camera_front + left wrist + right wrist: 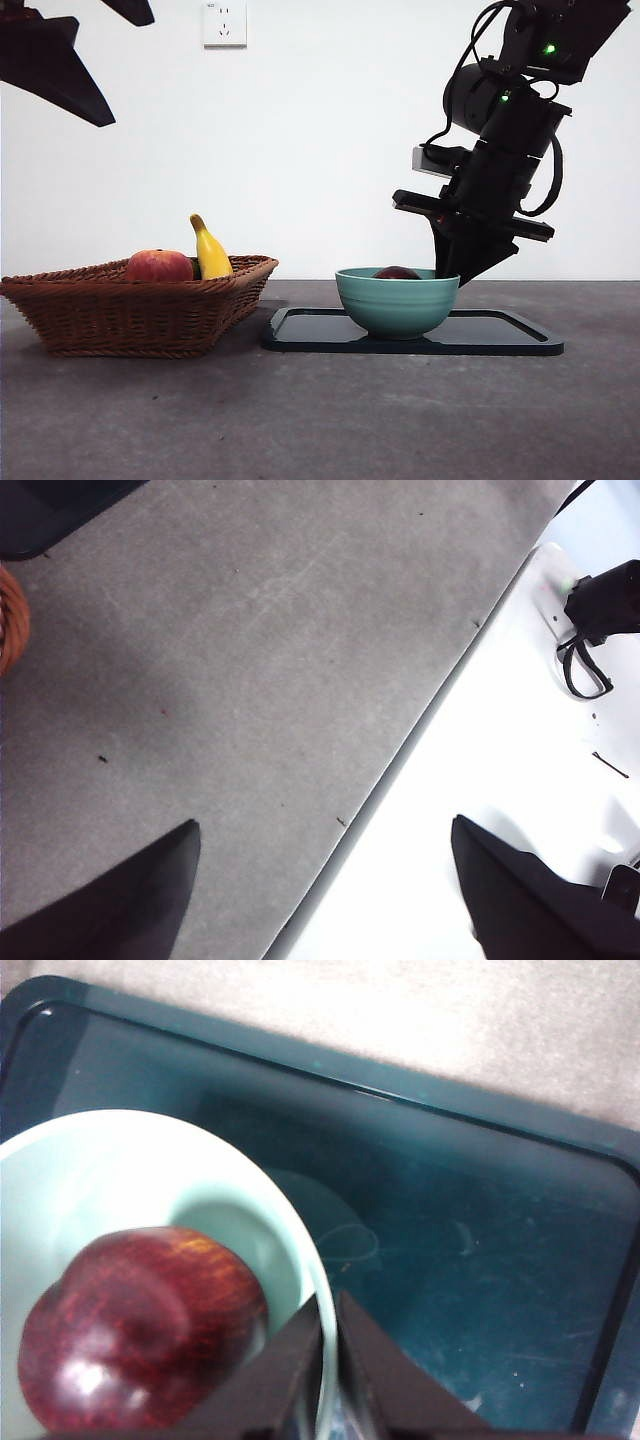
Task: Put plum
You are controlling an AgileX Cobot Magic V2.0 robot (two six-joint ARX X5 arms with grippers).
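The dark maroon plum lies inside the teal bowl; only its top shows above the rim in the front view. The bowl stands on the dark green tray. My right gripper is down at the bowl's right side, its jaws nearly together with the bowl's rim between them, next to the plum but not touching it. My left gripper is open and empty, held high above the table at the front view's top left.
A wicker basket at the left holds a red-orange fruit and a yellow banana. The tray's bare floor lies beside the bowl. The left wrist view shows the grey table and its edge.
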